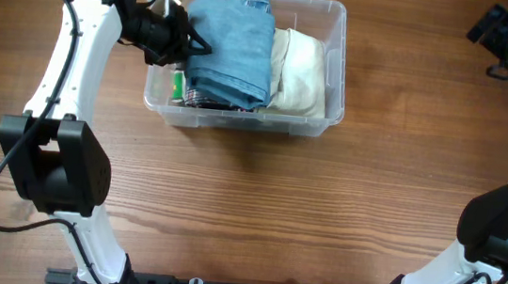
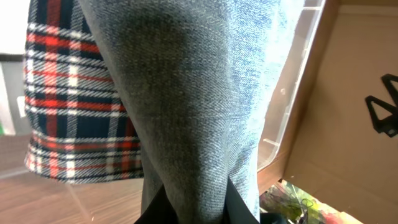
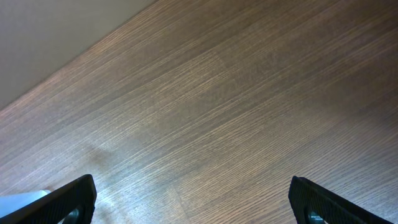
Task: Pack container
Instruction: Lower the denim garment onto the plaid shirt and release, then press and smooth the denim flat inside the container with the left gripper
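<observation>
You had the container (image 1: 341,66) standing at the far middle of the table (image 1: 256,208), its long sides running left to right, nearer your left arm than your right. Inside it a folded denim garment (image 1: 235,50) lay over the left and middle part, with a cream garment (image 1: 301,71) packed just beside it against the right wall. A plaid cloth (image 2: 68,106) showed beneath the denim, and a small green item (image 1: 178,85) sat in the near left corner (too small to identify). Your left gripper (image 1: 181,42) was over the left end of the container, at the edge of the denim; in the left wrist view the denim ran down between the two dark fingers (image 2: 239,208), so the jaws were clamped on that fabric, which filled most of that view. Your right gripper (image 3: 196,202) was at the far right of the table, well apart from the container, its jaws spread wide with only bare wood grain between them and nothing held.
</observation>
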You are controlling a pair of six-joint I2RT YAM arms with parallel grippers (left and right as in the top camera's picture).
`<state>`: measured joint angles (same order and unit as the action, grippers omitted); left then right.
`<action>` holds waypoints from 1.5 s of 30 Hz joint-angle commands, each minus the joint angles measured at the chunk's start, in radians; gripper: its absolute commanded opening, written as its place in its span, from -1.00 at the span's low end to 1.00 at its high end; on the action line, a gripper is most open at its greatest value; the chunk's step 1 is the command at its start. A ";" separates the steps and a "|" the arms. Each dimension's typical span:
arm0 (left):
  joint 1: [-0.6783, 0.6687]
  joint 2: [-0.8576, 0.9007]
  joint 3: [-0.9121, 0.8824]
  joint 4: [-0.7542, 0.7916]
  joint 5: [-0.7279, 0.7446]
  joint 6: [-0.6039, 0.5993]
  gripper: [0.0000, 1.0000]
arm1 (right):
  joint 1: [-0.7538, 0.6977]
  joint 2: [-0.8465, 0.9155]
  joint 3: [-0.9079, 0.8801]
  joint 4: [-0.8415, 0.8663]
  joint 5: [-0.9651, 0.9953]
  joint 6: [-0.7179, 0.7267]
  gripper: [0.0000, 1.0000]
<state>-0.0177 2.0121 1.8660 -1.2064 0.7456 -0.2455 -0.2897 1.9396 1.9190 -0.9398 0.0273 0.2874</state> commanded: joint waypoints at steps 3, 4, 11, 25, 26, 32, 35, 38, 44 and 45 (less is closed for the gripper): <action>0.018 0.003 0.012 -0.018 -0.213 -0.002 -0.66 | 0.002 -0.011 -0.005 0.005 0.010 0.002 0.99; 0.026 0.003 0.012 -0.018 -0.238 -0.001 -0.64 | 0.002 -0.011 -0.005 0.005 0.010 0.002 1.00; 0.112 0.003 0.012 -0.006 -0.254 0.074 0.24 | 0.002 -0.011 -0.005 0.005 0.010 0.002 1.00; 0.096 -0.024 0.038 0.138 -0.089 0.216 0.15 | 0.002 -0.012 -0.005 0.005 0.010 0.001 0.99; 0.080 -0.029 0.046 0.157 -0.068 0.216 0.01 | 0.002 -0.011 -0.005 0.005 0.010 0.002 1.00; -0.055 -0.024 0.058 0.218 -0.088 0.216 -0.91 | 0.002 -0.011 -0.005 0.005 0.010 0.001 0.99; -0.130 -0.011 0.058 0.237 -0.157 0.215 -0.92 | 0.002 -0.011 -0.005 0.005 0.010 0.002 1.00; -0.172 0.005 0.058 0.248 -0.222 0.212 -0.92 | 0.002 -0.011 -0.005 0.005 0.010 0.002 1.00; -0.188 0.056 0.056 0.260 -0.224 0.212 -0.92 | 0.002 -0.011 -0.005 0.005 0.010 0.002 1.00; -0.188 0.069 0.056 0.260 -0.224 0.212 -0.92 | 0.002 -0.011 -0.005 0.005 0.010 0.002 1.00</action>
<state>-0.2146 2.0277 1.9041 -0.9485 0.5480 -0.0387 -0.2897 1.9396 1.9190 -0.9401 0.0273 0.2874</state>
